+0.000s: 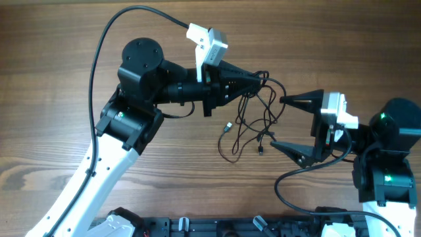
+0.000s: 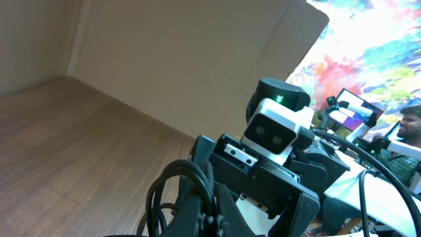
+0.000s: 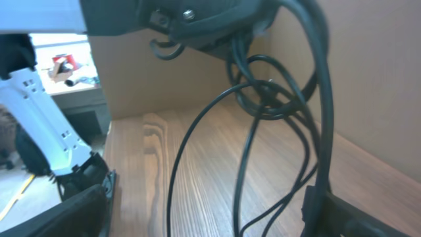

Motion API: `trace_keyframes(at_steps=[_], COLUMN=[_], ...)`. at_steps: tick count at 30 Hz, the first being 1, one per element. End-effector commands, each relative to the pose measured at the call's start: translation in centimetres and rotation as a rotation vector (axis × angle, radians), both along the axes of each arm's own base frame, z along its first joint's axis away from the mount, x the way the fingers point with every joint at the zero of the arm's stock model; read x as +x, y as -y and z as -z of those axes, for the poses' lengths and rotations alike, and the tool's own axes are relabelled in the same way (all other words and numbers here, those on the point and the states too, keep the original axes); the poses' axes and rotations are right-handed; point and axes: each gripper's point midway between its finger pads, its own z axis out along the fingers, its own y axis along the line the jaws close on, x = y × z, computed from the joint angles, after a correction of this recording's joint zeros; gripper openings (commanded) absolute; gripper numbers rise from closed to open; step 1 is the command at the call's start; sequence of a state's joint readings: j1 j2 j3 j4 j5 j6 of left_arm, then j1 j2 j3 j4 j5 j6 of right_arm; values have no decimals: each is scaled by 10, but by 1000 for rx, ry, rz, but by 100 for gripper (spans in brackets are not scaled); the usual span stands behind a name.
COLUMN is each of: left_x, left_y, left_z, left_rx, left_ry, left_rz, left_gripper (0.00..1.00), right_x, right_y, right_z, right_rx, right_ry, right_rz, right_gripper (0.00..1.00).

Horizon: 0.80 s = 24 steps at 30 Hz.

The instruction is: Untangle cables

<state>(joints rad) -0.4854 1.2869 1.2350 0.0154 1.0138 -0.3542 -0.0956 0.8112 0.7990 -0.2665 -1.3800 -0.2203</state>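
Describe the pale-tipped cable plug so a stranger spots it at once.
On the brown wooden table, find the thin black cables dangling from the shut left gripper. The small plug sits at the bunch's edge nearest the left arm; its pale tip sets it apart from the all-dark plug nearby.

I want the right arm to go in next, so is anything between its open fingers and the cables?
Nothing visible. The right fingers stand open just beside the cables, which the shut left fingers hold up. Only bare table shows in the gap.
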Motion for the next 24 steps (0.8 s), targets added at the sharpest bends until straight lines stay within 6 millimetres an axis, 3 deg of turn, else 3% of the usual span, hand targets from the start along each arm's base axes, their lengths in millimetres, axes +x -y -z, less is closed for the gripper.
trace_keyframes(at_steps=[1,4,7,14,20,23,24], left_x=[1,2,6,42,25,9,4], left_y=[2,2,0,-36,-17,-2,2], left_z=[-10,-10,-10,0,-2,-6,-7], left_rx=[-12,-12,-10,12,9,-1,-3], left_ry=[26,28,30,-47,-40,-19,-14], left_rz=[-9,-17,-37,-168,-105,-51,-35], left_gripper=[4,4,4,4,4,4,4], right_x=[-5,-4,12,34,12,11,11], right_y=[-2,-2,2,10,2,1,1], right_z=[4,8,16,25,16,16,16], right_rx=[-4,3,-17,-50,-22,-21,-23], right_ry=[68,42,2,-71,16,25,31], right_rz=[-66,-76,-9,137,-9,-17,-18], right_gripper=[90,87,96,94,88,85,80])
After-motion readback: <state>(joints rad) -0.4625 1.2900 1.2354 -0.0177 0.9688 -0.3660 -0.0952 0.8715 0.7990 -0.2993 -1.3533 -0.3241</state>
